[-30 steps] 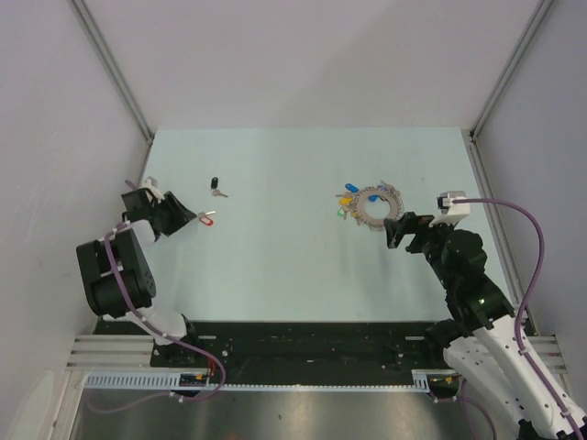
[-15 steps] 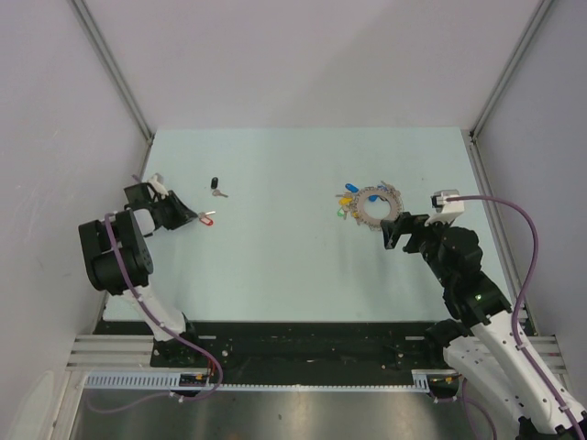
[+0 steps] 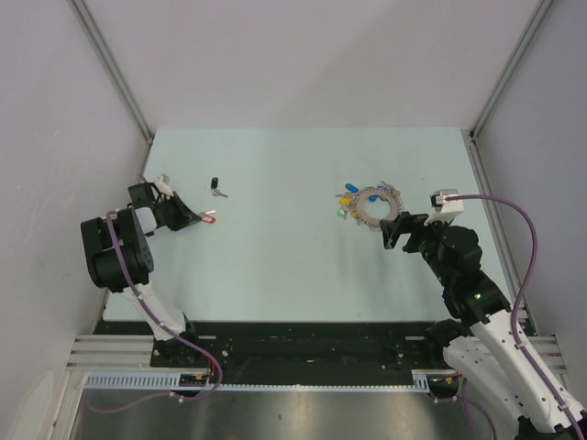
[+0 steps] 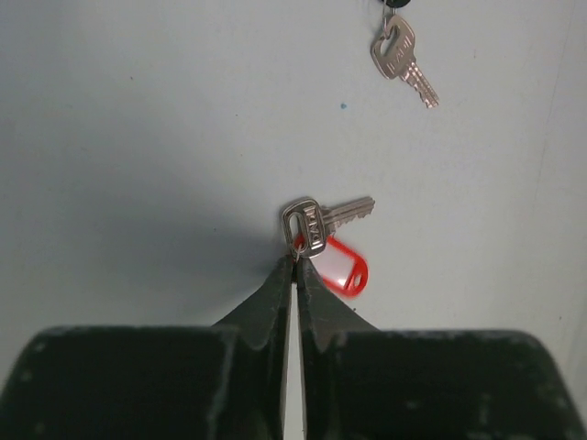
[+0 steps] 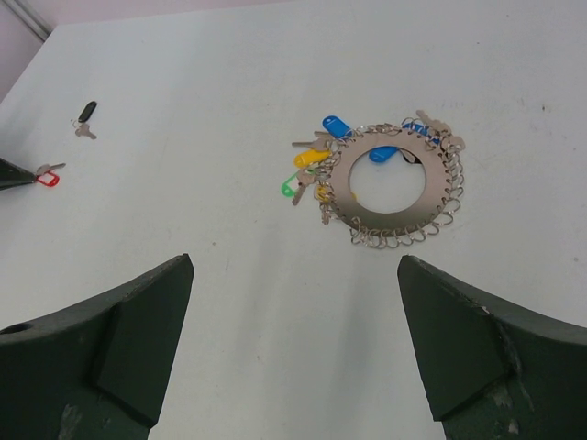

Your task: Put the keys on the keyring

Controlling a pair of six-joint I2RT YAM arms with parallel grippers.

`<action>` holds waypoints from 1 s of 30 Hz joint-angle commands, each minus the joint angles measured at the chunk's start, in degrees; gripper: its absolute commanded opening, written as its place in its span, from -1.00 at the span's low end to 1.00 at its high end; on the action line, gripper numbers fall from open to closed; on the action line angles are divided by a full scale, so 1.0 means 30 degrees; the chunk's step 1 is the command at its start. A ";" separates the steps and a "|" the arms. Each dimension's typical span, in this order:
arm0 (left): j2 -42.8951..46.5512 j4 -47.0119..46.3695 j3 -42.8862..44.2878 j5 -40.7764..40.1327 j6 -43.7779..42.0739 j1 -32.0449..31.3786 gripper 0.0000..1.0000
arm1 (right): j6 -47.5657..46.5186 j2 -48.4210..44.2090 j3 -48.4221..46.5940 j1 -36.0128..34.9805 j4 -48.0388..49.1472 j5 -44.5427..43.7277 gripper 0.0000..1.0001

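Progress is barely begun: the small silver key with the red plastic tag (image 4: pixel 316 225) lies right at the tip of the left gripper (image 4: pixel 293 266), whose fingers are pressed together against its head. A true grip can't be confirmed. Ahead of the right gripper (image 5: pixel 295 266), spread wide, sits the large silver keyring fringed with coloured keys (image 5: pixel 341 188) — well apart from that loose key. Lifting, carrying and threading are all left to do

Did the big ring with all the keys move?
No. The ring lies in the same spot on the table, just as far from the table's far edge as before.
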State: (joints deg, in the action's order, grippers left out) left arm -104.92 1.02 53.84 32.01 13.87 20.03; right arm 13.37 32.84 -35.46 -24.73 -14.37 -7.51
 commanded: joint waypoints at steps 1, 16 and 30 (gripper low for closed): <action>-0.0095 0.0891 0.0538 0.0316 -0.0697 -0.0261 -0.94 | -0.0236 0.0127 0.0102 0.0070 0.0894 0.0217 0.99; 0.5149 0.3234 0.1328 -0.2113 -0.1898 -0.8457 -0.99 | -0.0354 0.0332 0.0044 0.0128 0.1040 0.1067 0.99; 0.0788 0.2303 0.5694 -0.4371 -0.1401 -2.0649 -0.99 | -0.0236 0.0684 -0.0278 0.0187 0.0543 0.1185 0.99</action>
State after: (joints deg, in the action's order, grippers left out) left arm -98.76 10.55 68.01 19.64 9.43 -36.75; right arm 13.21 35.05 -35.46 -24.47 -13.74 -4.03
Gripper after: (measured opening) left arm 0.007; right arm 0.994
